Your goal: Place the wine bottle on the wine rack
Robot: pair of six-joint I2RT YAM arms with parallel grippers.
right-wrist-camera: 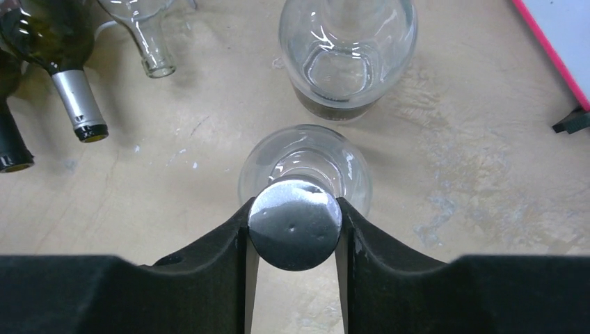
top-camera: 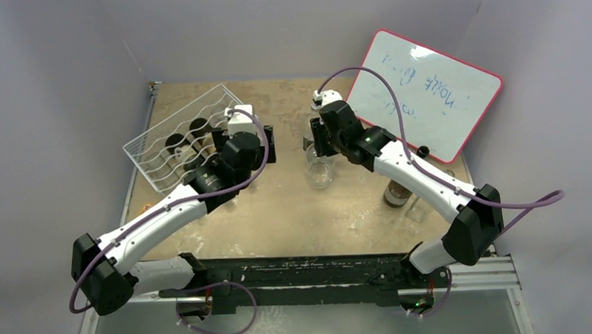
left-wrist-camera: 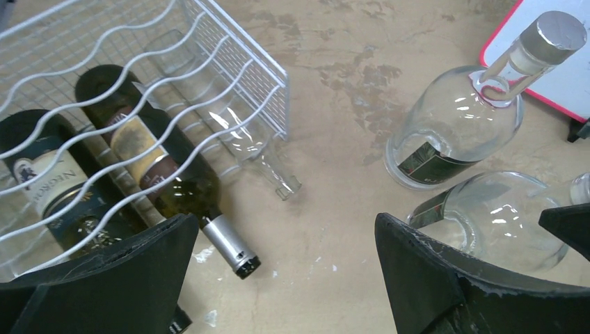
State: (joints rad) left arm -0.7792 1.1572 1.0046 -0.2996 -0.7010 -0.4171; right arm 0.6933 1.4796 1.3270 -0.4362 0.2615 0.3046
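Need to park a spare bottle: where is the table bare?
Bare tabletop lies between left arm and right arm, nearer than the clear bottles; another strip runs behind, between wine rack and whiteboard. Crowded: rack's front, where bottle necks stick out.

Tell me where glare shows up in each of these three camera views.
Top external: a bright patch washes out the upper part of the whiteboard. Left wrist: sharp white highlights streak the standing clear bottle. Right wrist: the silver cap shows a pale sheen.
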